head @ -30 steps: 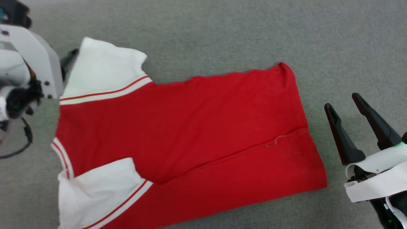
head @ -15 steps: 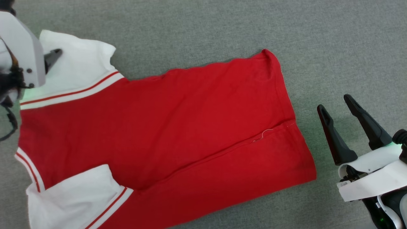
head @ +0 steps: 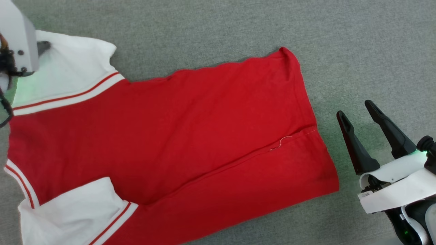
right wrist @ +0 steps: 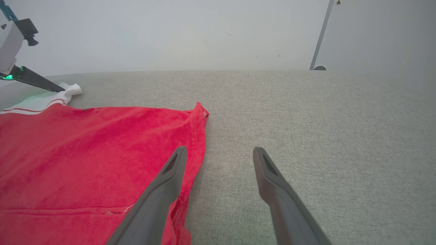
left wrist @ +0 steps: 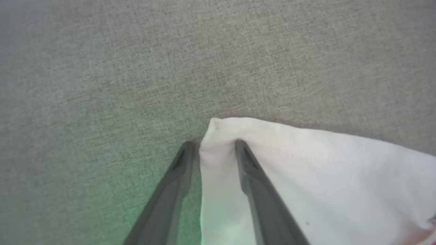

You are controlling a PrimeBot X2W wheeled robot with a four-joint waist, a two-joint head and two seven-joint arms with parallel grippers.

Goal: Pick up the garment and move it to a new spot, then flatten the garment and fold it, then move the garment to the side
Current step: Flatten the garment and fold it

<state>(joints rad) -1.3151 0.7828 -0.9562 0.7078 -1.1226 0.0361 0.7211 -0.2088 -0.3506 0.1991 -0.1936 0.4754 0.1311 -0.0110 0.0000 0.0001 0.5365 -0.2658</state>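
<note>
Two claws flank the garment (head: 190,129), spread flat on the grey fabric surface (head: 238,27). At left, the left claw (left wrist: 213,144) straddles the far white sleeve (left wrist: 306,163) at its corner, jaws partly apart; whether it grips I cannot tell. The jersey looks soft, light and limp, so corners and hems suit pinching. At right, the right claw (head: 355,109) hangs wide apart and empty, beside the bottom hem.

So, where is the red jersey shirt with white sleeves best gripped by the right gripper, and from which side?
Grip the red jersey shirt at its far hem corner, coming from the robot's right, where the open right gripper waits. There the hem sticks up a little with a free edge facing it, probably easy to pinch.
</note>
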